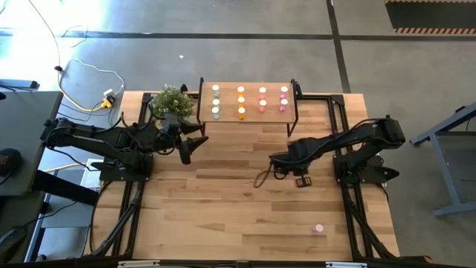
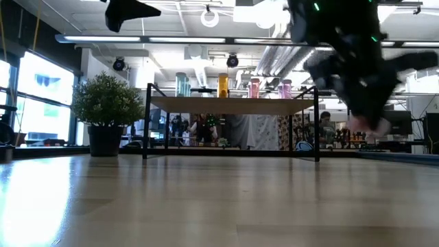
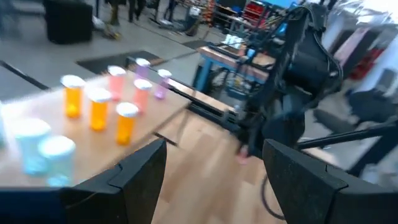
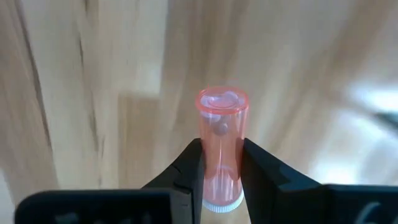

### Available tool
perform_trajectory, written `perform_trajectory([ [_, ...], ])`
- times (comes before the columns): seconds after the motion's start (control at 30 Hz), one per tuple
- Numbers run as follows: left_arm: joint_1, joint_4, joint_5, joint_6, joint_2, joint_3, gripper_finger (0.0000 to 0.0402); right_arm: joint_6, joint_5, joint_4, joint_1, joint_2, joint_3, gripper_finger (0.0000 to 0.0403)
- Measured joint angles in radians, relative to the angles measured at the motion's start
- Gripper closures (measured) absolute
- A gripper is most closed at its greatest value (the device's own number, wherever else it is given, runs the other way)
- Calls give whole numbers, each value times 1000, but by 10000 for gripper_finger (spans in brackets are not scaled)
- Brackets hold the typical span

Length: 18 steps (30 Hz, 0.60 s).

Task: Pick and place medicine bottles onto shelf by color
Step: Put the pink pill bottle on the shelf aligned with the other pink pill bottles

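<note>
My right gripper [image 4: 222, 152] points down over the table's middle right [image 1: 281, 165] and is shut on a red-pink medicine bottle [image 4: 222, 124]. The shelf [image 1: 249, 119], a light-wood board on black legs, stands at the far middle. On it stand rows of bottles: pale green [image 1: 216, 100], orange [image 1: 241, 101], red-pink [image 1: 262, 100] and pink [image 1: 283, 98]. Another pink bottle [image 1: 319, 228] stands on the table at the near right. My left gripper [image 3: 214, 155] hangs open in the air at the shelf's left front [image 1: 186, 149], holding nothing. My right gripper pinches the red-pink bottle between its two fingers, on the two opposite sides of its body [image 4: 208, 168], near the white cap [image 4: 222, 204]. The fingers come from above, across the bottle. The bottle hangs tipped over, its bottom [image 4: 222, 101] clear of the tabletop.
A potted plant [image 1: 172, 100] stands at the shelf's left end, close to my left arm. Bare wooden tabletop [image 1: 223, 216] stretches between the arms and toward the near edge. People and furniture show in the room behind the shelf [image 2: 206, 130].
</note>
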Motion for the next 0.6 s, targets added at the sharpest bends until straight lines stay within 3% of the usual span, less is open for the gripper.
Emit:
perform_trajectory([
  [0.3, 0, 3, 167, -259, 84, 0, 147, -31, 132, 47, 3, 0, 296, 335],
  [0.6, 0, 113, 357, -483, 187, 0, 147, -205, 271, 115, 60, 0, 474, 334],
])
